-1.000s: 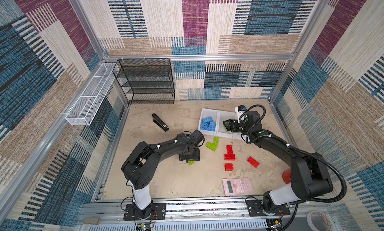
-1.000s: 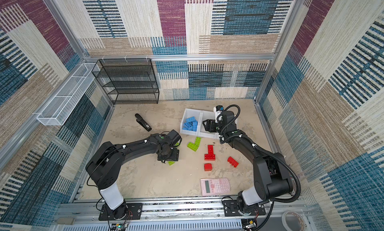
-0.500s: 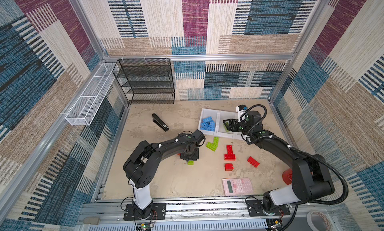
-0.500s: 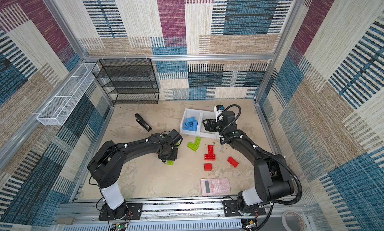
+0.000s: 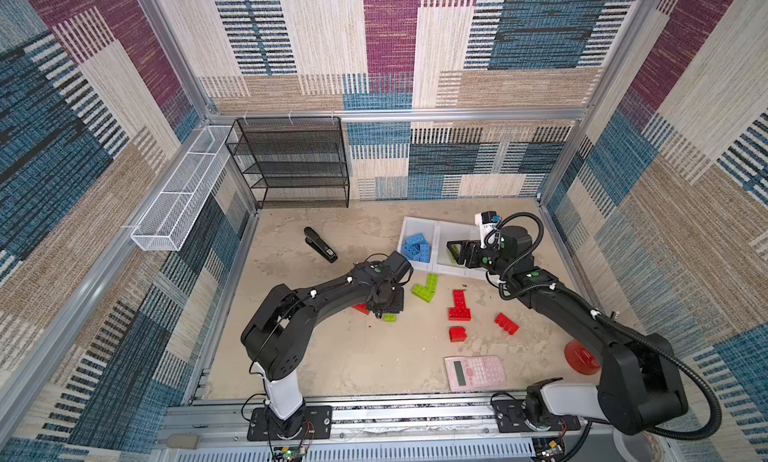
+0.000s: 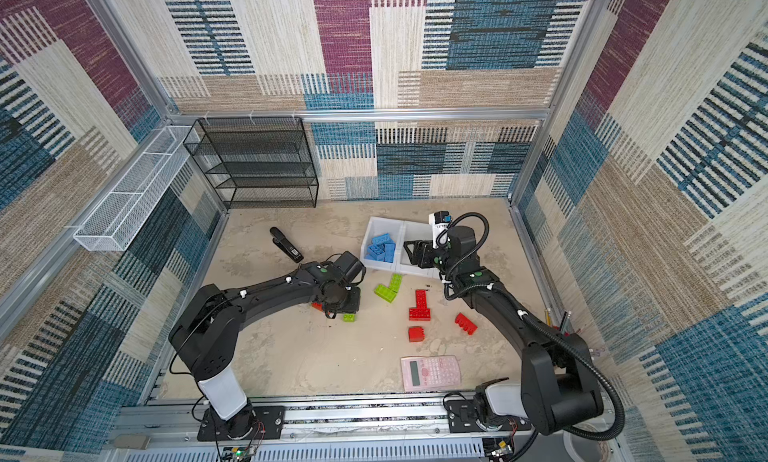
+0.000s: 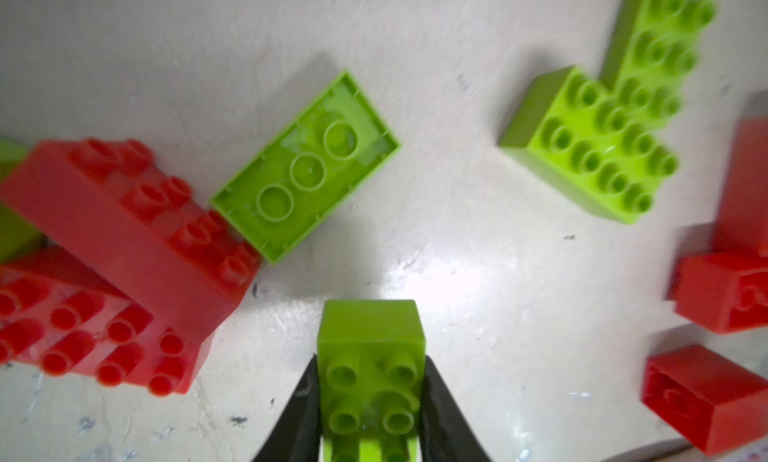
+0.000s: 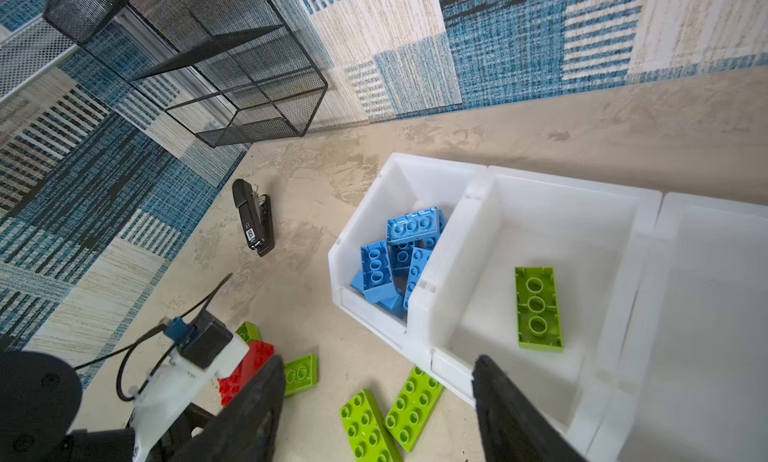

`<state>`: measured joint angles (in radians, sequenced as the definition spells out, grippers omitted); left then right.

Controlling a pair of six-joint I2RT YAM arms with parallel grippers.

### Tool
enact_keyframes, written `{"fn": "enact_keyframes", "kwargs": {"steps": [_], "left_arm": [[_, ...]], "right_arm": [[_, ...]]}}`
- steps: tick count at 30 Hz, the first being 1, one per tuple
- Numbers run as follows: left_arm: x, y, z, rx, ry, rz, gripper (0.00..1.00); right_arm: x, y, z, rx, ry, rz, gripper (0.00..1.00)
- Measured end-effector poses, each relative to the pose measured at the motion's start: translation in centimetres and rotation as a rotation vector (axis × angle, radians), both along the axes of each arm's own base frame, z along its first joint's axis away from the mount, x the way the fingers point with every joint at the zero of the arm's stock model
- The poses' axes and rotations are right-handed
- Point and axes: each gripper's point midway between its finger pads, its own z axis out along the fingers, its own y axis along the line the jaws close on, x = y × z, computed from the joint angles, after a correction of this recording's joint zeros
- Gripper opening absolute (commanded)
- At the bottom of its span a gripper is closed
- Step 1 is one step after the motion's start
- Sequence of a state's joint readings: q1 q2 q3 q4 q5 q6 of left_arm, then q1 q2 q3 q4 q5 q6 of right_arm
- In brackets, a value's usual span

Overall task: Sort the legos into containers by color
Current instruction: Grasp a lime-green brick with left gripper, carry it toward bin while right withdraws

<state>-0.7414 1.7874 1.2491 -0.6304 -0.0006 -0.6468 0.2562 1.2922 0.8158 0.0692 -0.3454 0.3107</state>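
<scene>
Near red bricks (image 7: pixel 120 248), left hand (image 7: pixel 370 368) gripping green brick (image 7: pixel 370 335), open tabletop (image 7: pixel 478 294) alongside

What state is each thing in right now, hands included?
Left hand: shut on small green brick.
Right hand: open, holding nothing.
Blue bin: holds blue bricks.
Middle bin: holds long green brick, studs down.
End bin: no bricks visible.
Green pair: on table, studs up.
Upturned green brick: on table, underside up.
Red bricks: loose on table.
Stapler: closed.
Calculator: face up.
</scene>
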Motion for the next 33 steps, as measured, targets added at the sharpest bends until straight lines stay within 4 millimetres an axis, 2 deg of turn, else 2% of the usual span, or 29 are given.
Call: {"fn": "enact_keyframes", "kwargs": {"steps": [5,8,12,17,24,28,33], "left_arm": [[2.7,-2.6,2.9,-0.066,-0.079,-0.032,0.28],[4.7,-4.6,4.6,-0.103,-0.121,-0.054,0.28],[7.2,-7.4,6.6,-0.156,-0.17,-0.089,0.28],[9.2,-10.2,8.3,-0.217,-0.198,-0.124,0.28],[12.1,-13.2,8.5,-0.266,-0.228,-0.15,0.28],[14.7,-15.6,8.3,-0.314,-0.26,-0.163,0.28],[17.7,-18.3,8.8,-0.388,-0.311,-0.177,0.28]], "right_arm": [[-2.8,-0.4,-0.2,0.03,-0.021,0.001,0.75],[-4.1,-0.6,0.5,0.045,-0.054,0.001,0.77],[-5.5,-1.4,1.2,0.059,-0.092,-0.022,0.78],[-6.8,-2.1,1.9,0.069,-0.127,-0.045,0.78],[-8.9,-2.6,2.7,0.133,-0.182,-0.053,0.77],[-9.2,-2.5,4.0,0.155,-0.224,-0.049,0.77],[-9.3,-2.5,4.3,0.158,-0.232,-0.049,0.77]]}}
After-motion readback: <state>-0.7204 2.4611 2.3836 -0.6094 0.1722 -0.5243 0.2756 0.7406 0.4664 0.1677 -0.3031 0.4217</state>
